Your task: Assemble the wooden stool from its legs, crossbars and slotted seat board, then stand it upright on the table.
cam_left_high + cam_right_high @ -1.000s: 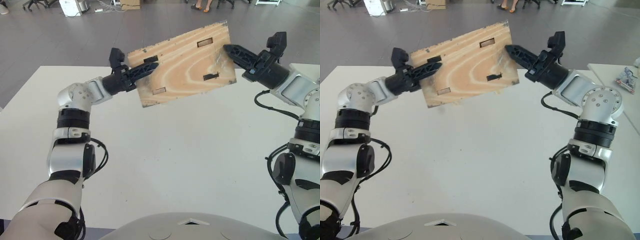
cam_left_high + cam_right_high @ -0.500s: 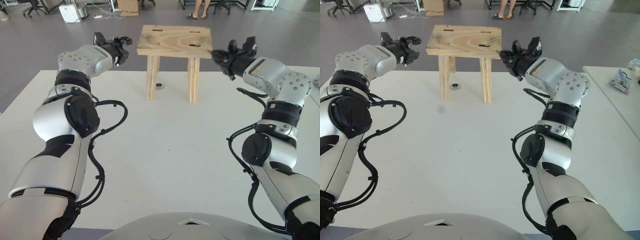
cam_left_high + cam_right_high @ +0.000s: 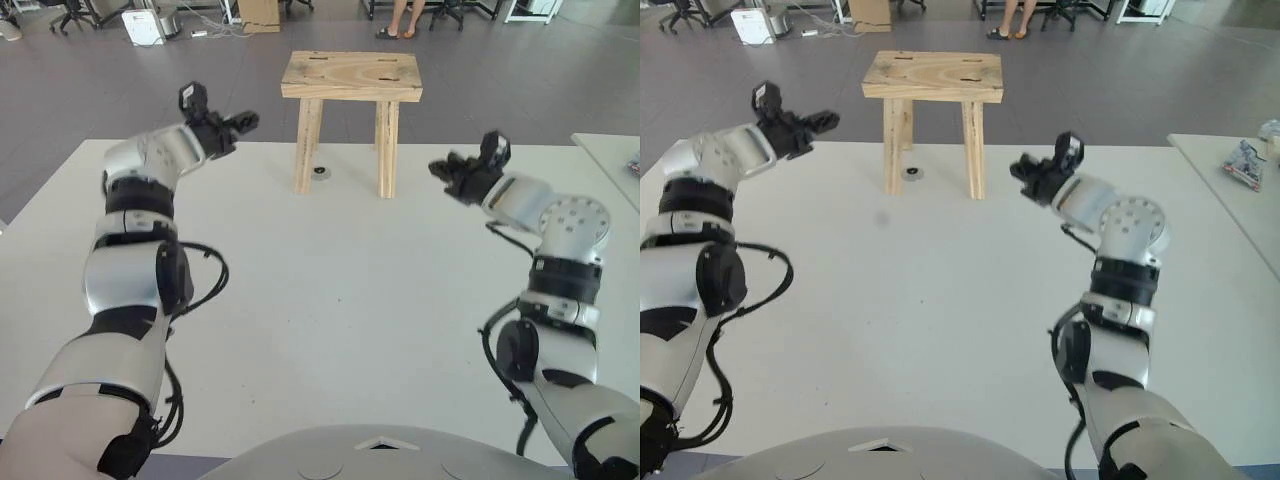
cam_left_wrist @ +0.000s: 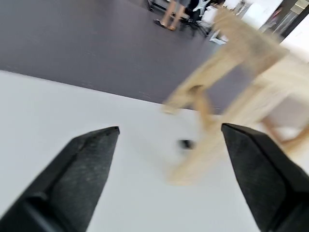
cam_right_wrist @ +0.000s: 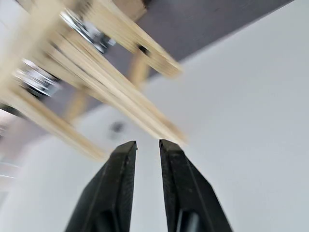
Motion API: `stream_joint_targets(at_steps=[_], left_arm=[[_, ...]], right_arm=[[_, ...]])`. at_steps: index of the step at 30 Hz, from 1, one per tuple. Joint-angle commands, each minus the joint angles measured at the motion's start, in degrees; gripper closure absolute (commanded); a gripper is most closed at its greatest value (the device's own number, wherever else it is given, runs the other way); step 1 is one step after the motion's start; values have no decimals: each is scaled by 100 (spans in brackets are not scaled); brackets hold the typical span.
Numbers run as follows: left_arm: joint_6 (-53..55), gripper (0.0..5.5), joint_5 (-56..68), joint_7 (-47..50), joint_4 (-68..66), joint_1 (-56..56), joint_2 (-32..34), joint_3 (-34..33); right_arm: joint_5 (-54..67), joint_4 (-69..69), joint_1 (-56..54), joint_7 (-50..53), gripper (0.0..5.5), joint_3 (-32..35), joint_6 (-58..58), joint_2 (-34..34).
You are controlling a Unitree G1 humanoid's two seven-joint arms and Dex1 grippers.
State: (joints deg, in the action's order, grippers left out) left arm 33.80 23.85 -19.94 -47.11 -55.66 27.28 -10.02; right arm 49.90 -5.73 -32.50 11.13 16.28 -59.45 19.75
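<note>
Arms: both backed off stool point(image 3: 350, 80) since earlier.
Table point(image 3: 330, 330): stool upright near far edge; task looks done.
Stool: stiff wood, prob. hefty; grab at seat ends.
L gripper point(image 4: 170, 127): wide, empty.
R gripper point(image 5: 147, 143): narrow gap, empty.

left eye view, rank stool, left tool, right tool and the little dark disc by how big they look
1. stool
2. left tool and right tool: about alike, so not ranked against each other
3. dark disc, smallest

Small dark disc point(image 3: 320, 172) — on white table point(image 3: 330, 300).
</note>
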Motion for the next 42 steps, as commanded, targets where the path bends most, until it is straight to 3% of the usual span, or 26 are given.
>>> stream_joint_targets(at_steps=[1,3,6,11,42], left_arm=[[-2397,106,-1335,263,1799,2890,41,657],[-3354,74,-1728,527,1856,3633,-137,764],[-4437,74,-1692,911,1931,4521,-664,456],[-4981,74,-1515,1098,2601,5085,-1300,297],[-5005,74,-1672,967,3189,5390,-1450,212]], right_arm=[[-2047,440,1657,-669,431,-1421,1930,378],[-2762,258,2194,-554,431,-1596,2900,198],[-3359,-306,2862,-342,431,-1422,4290,-301],[-3648,-509,3251,-389,431,-1272,5207,-862],[-4322,-515,3283,-721,431,-1014,5371,-1367]])
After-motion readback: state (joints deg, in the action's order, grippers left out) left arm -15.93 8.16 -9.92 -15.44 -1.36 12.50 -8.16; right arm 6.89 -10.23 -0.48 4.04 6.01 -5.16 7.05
